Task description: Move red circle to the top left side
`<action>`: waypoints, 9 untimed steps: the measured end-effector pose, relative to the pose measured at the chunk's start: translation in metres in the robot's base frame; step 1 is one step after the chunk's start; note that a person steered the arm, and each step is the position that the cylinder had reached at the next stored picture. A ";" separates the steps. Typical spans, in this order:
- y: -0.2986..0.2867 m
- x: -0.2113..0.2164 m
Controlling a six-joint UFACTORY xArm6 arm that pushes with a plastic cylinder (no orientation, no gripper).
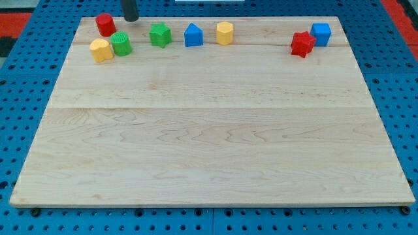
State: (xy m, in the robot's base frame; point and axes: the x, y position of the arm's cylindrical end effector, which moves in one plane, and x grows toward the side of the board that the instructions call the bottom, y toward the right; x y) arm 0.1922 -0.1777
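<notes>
I see the pale wooden tabletop [209, 130] filling most of the frame, sitting on a blue perforated base [19, 98] that shows along the left, right and bottom edges. My end effector is a plain dark rod with nothing to open or shut, and it has hold of nothing; my tip [131, 19] sits at the top edge of the frame in the upper left, just right of the red circle and apart from it, above the green circle.

All the blocks lie in a loose row along the upper part of the frame. The red circle [105, 25] is in the upper left corner region of the tabletop. Just below it are the yellow block [100, 49] and the green circle [121, 44], side by side and touching. Further right come the green star-like block [160, 34], the blue house-shaped block [193, 35] and the yellow hexagon-like block [225, 32]. In the upper right, the red star-like block [302, 44] touches the blue cube [321, 33]
</notes>
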 end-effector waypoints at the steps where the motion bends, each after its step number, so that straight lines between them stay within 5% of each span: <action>1: -0.025 -0.001; 7: -0.107 0.000; 9: -0.122 0.061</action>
State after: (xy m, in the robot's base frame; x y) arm 0.2528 -0.2998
